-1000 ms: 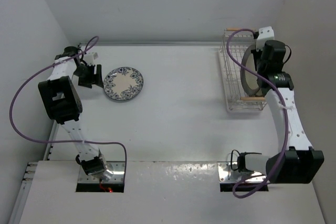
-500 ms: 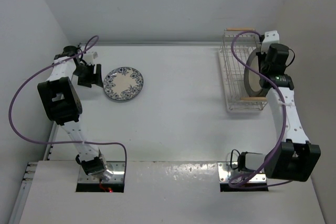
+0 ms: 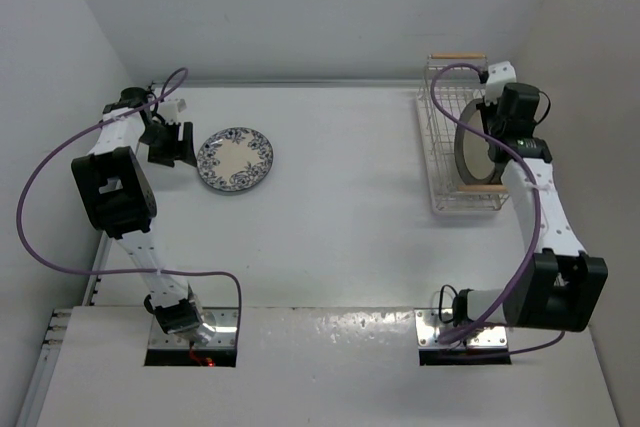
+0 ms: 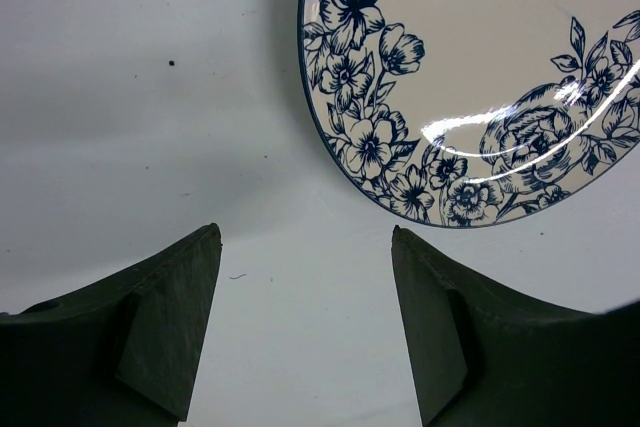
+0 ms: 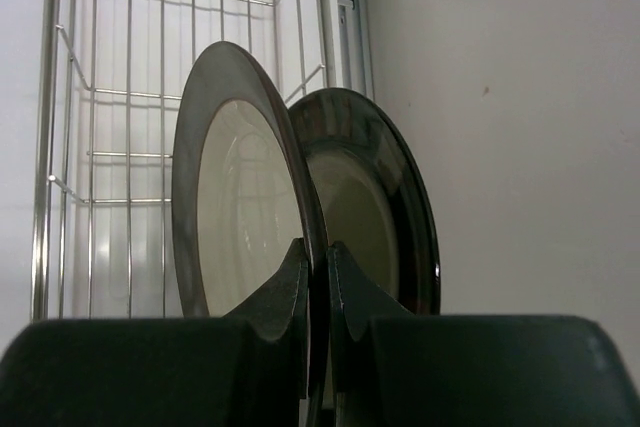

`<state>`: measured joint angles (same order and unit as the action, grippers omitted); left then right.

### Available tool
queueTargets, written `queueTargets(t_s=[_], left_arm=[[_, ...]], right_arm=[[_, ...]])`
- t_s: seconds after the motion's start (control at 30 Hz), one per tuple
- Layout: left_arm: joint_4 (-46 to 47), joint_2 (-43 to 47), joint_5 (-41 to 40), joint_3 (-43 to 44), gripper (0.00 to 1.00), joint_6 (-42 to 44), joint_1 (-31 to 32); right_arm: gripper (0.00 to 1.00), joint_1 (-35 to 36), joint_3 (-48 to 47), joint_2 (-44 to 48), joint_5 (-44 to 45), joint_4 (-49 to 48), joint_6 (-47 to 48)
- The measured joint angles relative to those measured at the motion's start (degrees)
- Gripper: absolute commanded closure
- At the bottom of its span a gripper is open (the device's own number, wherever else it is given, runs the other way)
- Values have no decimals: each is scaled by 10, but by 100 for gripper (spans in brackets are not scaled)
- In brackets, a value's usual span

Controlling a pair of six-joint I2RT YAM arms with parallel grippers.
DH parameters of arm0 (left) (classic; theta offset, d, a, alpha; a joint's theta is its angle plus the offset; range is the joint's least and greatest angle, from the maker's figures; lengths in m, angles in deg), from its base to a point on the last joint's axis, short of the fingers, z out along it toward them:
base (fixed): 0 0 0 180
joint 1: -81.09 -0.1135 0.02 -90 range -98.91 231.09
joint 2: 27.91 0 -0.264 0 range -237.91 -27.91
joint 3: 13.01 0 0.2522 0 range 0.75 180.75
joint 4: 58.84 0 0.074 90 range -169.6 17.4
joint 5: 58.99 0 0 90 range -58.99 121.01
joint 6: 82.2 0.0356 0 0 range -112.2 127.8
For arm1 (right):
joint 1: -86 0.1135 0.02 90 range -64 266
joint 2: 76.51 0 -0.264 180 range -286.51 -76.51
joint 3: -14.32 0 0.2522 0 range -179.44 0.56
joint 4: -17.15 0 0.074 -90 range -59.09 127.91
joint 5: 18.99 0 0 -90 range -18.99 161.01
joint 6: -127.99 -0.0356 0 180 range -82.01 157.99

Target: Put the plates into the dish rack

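My right gripper (image 5: pixel 316 247) is clamped on the near rim of a dark-rimmed plate (image 5: pixel 240 217), keeping it on edge so it can slot between the wires of the dish rack (image 3: pixel 441 162). The other rimmed plate (image 5: pixel 375 217) stands just right of my fingers. My left gripper (image 4: pixel 305 237) gapes wide, with the blue floral plate (image 4: pixel 480 77) flat just ahead, probably next. Over the last second the held plate has come down a little, while my left hand hasn't moved.
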<state>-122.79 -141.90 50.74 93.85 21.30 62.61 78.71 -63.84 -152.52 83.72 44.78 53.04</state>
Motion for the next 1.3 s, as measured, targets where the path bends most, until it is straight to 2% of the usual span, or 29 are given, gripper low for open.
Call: queueTargets(t_s=[0.43, 0.6, 0.9, 1.3], left_arm=[[0, 0, 0, 0, 27, 0, 0], [0, 0, 0, 0, 27, 0, 0], [0, 0, 0, 0, 27, 0, 0], [0, 0, -2, 0, 27, 5, 0]], right_arm=[[98, 27, 0, -13, 20, -10, 10], [100, 29, 0, -13, 24, -9, 10], [100, 40, 2, -15, 97, -21, -13], [100, 47, 13, -15, 134, -61, -31]])
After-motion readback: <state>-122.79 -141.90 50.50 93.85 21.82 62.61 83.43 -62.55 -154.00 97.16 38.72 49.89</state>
